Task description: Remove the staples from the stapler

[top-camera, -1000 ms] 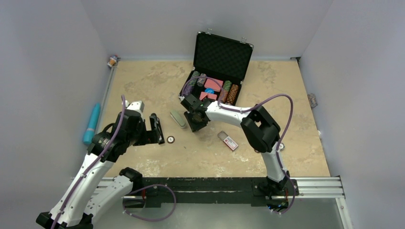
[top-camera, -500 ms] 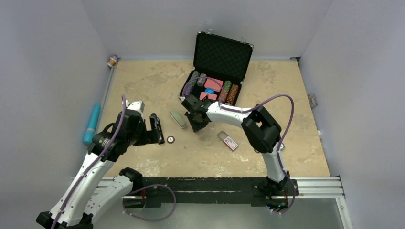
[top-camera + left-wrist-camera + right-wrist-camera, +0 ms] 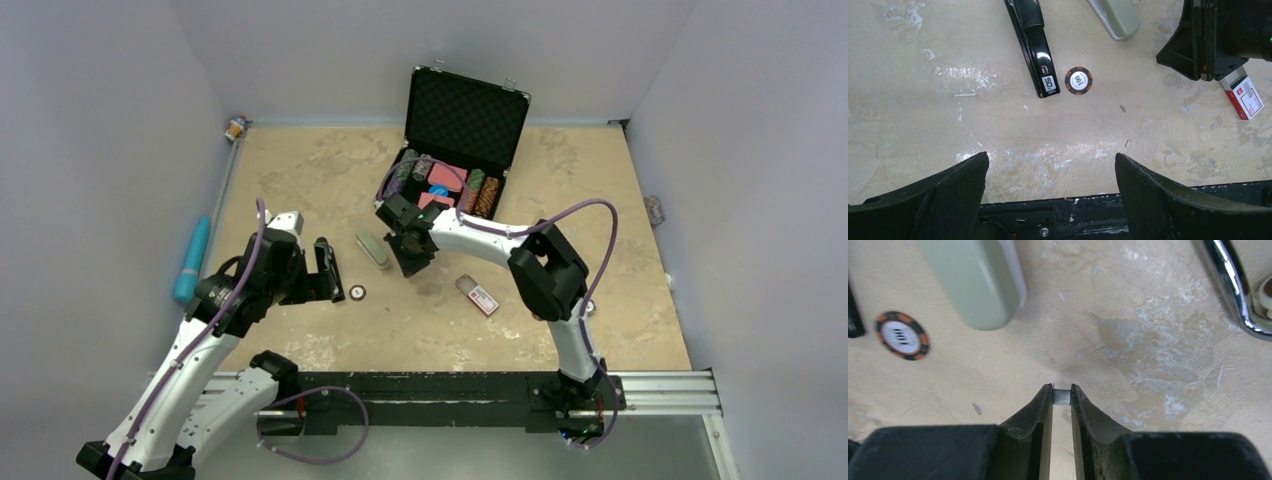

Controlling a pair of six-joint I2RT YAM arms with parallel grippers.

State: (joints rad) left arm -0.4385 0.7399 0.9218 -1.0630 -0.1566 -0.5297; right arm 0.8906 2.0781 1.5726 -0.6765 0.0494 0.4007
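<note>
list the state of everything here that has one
stapler: lying on table, not held
left gripper: open, empty
right gripper: shut on staples
staples: short strip, pinched
case: lid open, chips inside
box: lying flat on table

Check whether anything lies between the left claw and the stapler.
Nothing visible does. In the left wrist view only bare table separates the open left claw from the stapler; the poker chip lies beside the stapler's end, off to the side.

Bare tabletop (image 3: 1048, 135) before the stapler (image 3: 1033, 45); chip (image 3: 1078, 80) just beside its tip
</note>
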